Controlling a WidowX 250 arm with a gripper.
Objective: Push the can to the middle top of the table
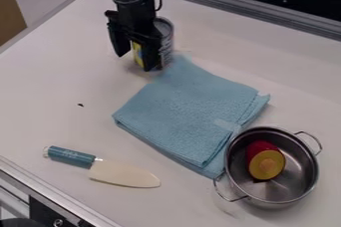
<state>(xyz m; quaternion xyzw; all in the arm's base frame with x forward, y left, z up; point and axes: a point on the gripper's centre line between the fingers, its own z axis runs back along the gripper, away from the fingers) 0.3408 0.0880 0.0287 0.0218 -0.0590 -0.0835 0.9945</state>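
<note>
One can (pixel 166 39), upright, upper left on the table (pixel 53 91), left of top middle. My gripper (pixel 137 62) hangs at it, fingers wide apart: one in front of the can, the other out to its left, yellow label in the gap. Contact: can't tell. Step in hand, I judge: the push along the back, under way or about to be. Next move: with a finger firmly on the can's left side, low, slide it right along the back rail (pixel 253 8), slow enough not to tip it. Towel (pixel 190 104), folded, has a corner right by the can's base; could snag. Pot (pixel 301 156) at lower right with a red-and-yellow piece (pixel 266 164) inside. Knife (pixel 123 173) lower left, well apart.
</note>
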